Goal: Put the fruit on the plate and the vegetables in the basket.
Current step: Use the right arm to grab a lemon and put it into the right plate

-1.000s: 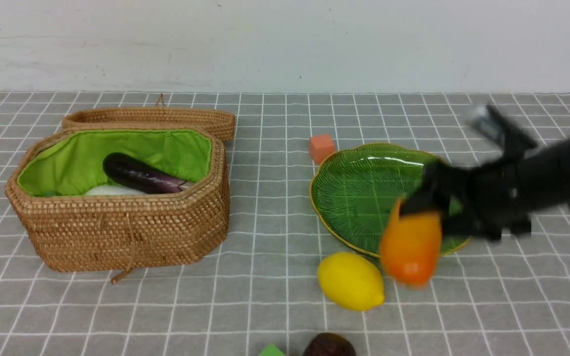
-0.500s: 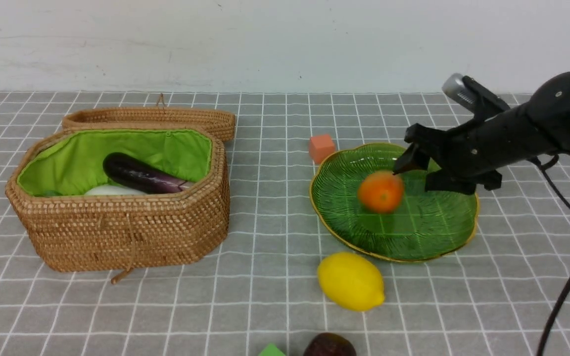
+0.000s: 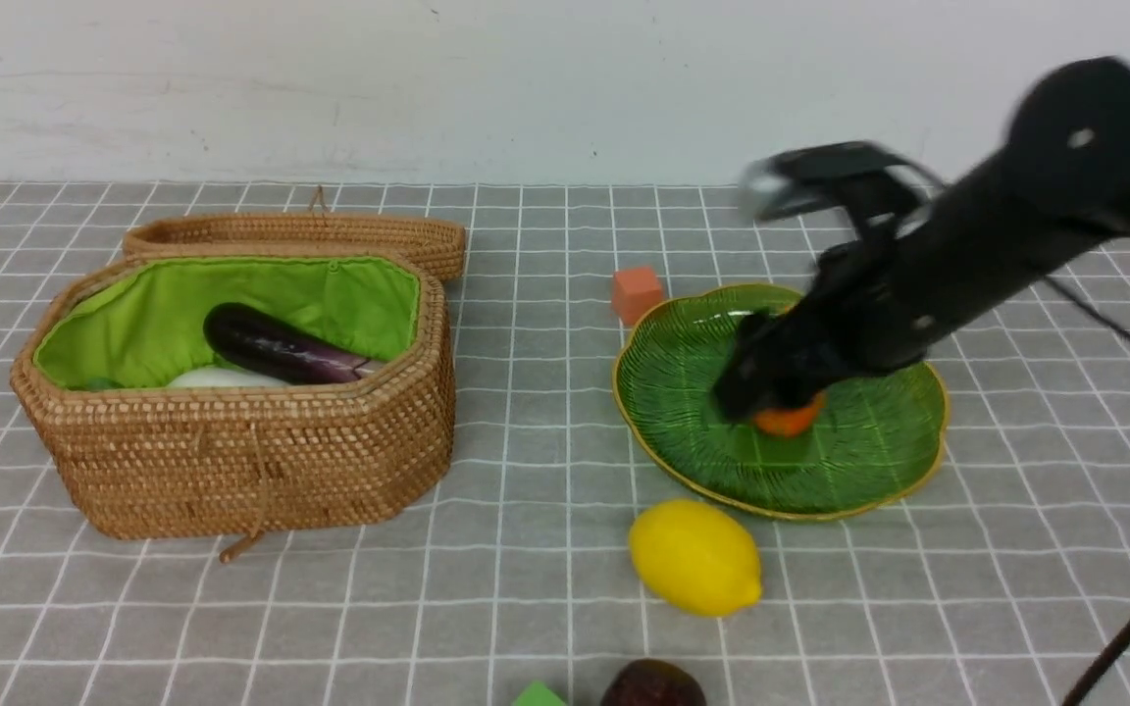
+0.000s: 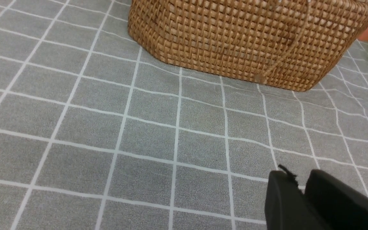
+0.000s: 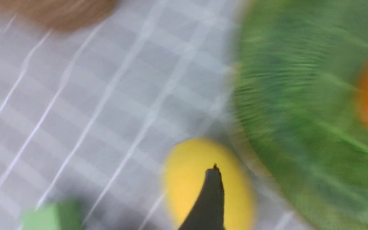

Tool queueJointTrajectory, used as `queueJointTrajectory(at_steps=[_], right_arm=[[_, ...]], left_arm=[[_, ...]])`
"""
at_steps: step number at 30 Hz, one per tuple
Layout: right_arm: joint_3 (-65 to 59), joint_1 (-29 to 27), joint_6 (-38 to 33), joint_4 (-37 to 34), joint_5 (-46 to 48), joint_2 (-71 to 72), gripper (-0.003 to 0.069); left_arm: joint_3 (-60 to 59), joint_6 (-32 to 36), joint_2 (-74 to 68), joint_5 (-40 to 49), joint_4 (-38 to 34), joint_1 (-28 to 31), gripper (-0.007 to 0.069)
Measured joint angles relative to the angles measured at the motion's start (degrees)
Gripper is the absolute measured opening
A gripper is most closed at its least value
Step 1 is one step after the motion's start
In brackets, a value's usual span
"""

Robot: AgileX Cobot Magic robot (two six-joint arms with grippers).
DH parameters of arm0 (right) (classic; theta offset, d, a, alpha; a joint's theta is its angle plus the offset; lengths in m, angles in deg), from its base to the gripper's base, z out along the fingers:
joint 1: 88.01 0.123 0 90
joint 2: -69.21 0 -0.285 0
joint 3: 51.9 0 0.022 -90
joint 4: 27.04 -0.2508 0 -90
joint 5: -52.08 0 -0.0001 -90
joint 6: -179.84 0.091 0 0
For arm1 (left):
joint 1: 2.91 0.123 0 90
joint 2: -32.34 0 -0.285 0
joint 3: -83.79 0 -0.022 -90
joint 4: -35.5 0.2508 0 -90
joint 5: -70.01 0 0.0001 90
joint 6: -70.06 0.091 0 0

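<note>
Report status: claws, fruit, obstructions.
Right claw open above green glass leaf-ribbed plate; left claw slightly open, empty. Orange-yellow mango-shaped toy on plate. Yellow lemon, dark maroon round fruit not yet plated. Lemon unobstructed.

R arm [image 3: 977, 255] matte black, rounded joint [image 3: 1104, 103] w/ pale screw [image 3: 1080, 138], thin black cable [image 3: 1129, 637]

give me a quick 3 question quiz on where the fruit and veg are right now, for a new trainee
1. Which fruit lies on the plate? A lemon, B mango, C maroon fruit.
2. True or false: the eggplant lies inside the basket.
3. How many fruits are not yet on the plate?
Key: 1 B. 2 true. 3 two: the lemon and the maroon fruit, both on the robot's side of the plate.
</note>
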Motion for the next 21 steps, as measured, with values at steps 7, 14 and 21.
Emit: queueJointTrajectory(at_steps=[7, 14, 21], right_arm=[[-3.8, 8.4, 8.7, 12.5, -2.6, -2.5, 0.0637], [-3.8, 9.8, 10.4, 15.8, -4.9, -7.3, 0.0619], [-3.8, 9.8, 10.5, 16.0, -5.0, -9.4, 0.0546]], left_arm=[[0.0, 0.0, 0.0, 0.0, 0.0, 0.0, 0.0113], [0.0, 0.0, 0.0, 0.0, 0.0, 0.0, 0.0119], [0.0, 0.0, 0.0, 0.0, 0.0, 0.0, 0.0127]])
